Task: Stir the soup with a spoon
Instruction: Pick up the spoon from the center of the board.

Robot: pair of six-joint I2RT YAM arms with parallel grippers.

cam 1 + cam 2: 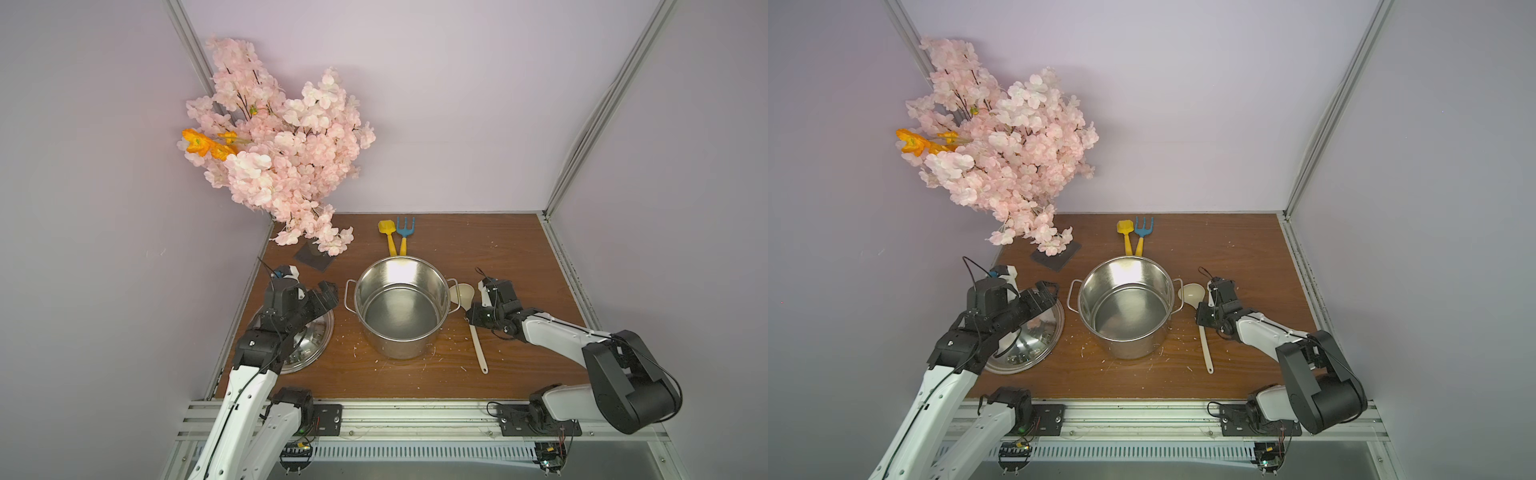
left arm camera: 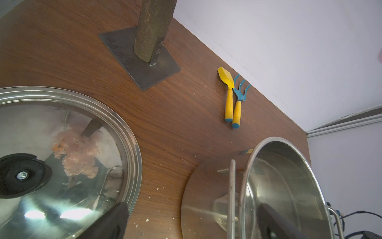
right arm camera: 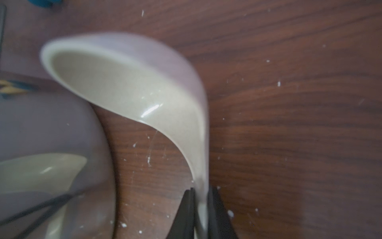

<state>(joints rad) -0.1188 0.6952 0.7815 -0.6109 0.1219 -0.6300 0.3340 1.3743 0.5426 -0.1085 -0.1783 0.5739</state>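
Left tool (image 2: 192, 207) spread wide, right tool (image 3: 201, 194) pinched shut, both arms extended forward

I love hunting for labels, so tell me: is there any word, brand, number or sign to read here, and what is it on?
Nothing here reads clearly.
On the dark base plate under the trunk: faint handwritten marks, too smeared to read.
On the pot, lid, ladle, yellow shovel and blue rake: no lettering visible.
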